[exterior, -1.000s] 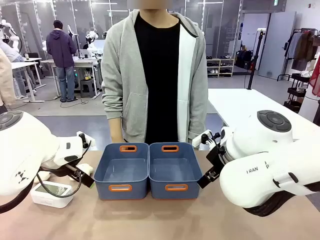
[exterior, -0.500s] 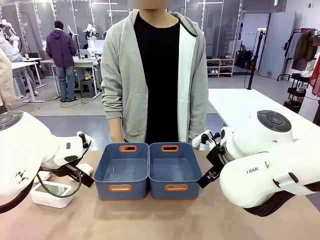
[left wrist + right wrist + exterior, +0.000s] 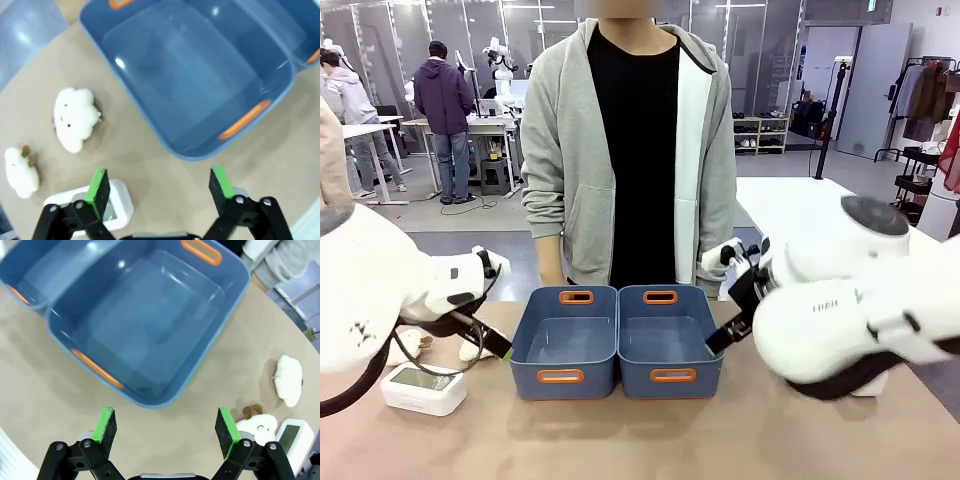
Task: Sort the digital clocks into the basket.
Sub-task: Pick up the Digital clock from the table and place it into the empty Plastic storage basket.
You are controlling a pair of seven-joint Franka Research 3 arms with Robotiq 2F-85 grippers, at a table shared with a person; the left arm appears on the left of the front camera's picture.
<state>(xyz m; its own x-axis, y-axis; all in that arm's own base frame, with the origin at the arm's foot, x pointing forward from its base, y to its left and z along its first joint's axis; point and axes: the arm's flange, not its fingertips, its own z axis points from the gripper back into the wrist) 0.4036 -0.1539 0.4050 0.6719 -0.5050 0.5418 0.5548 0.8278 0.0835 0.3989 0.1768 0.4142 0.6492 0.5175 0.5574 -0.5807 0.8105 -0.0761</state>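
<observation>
Two identical blue baskets stand side by side mid-table, the left one (image 3: pixel 565 340) and the right one (image 3: pixel 670 340), both empty. One white digital clock (image 3: pixel 423 388) lies at the near left, below my left arm. In the left wrist view, my left gripper (image 3: pixel 160 187) hangs open above bare table, between that clock (image 3: pixel 119 206) and the left basket (image 3: pixel 200 75). My right gripper (image 3: pixel 167 427) is open too, just off the near edge of the right basket (image 3: pixel 145 325). A second digital clock (image 3: pixel 295 440) lies beyond its finger.
Small cream plush toys lie on the table: two by the left clock (image 3: pixel 75 119) (image 3: pixel 21 171) and two by the right clock (image 3: pixel 290 380) (image 3: pixel 257 425). A person in a grey hoodie (image 3: pixel 630 150) stands at the far side, behind the baskets.
Both arms have risen and shifted a little. The left arm's lift uncovers the plush toys beside the left clock. Both grippers stay open, and the clocks and baskets have not moved.
</observation>
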